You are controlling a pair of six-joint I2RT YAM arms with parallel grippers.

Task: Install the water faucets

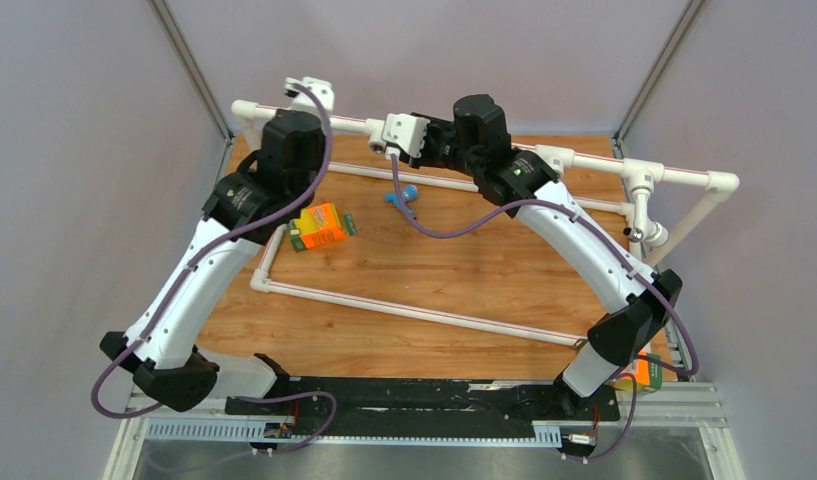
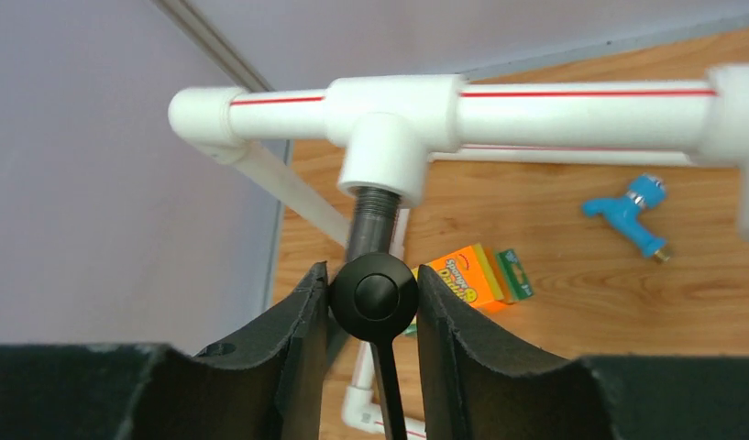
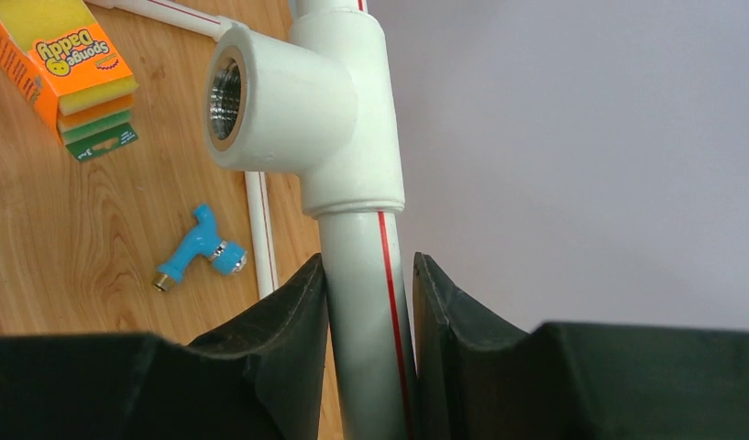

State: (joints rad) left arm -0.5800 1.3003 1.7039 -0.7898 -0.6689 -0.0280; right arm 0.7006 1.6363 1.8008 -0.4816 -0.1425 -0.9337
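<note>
In the left wrist view my left gripper (image 2: 372, 275) is shut on the round dark head of the dark-brown tube faucet (image 2: 374, 298). The faucet's threaded end sits in the mouth of a white tee socket (image 2: 383, 156) on the pipe frame. In the top view this gripper (image 1: 281, 118) is at the frame's back left corner, and my arm hides the faucet. My right gripper (image 3: 368, 266) is shut on the white pipe (image 3: 366, 312) just below an empty threaded tee socket (image 3: 260, 101). In the top view it (image 1: 436, 140) holds the back rail. The blue faucet (image 1: 402, 194) lies loose on the table.
An orange sponge box (image 1: 321, 226) lies on the wooden table inside the white pipe frame (image 1: 404, 310). A fitting with a chrome tip (image 1: 644, 234) hangs from a tee near the right end of the frame's back rail. Another orange pack (image 1: 646, 372) lies by the right arm's base. Grey walls close in on the back and sides.
</note>
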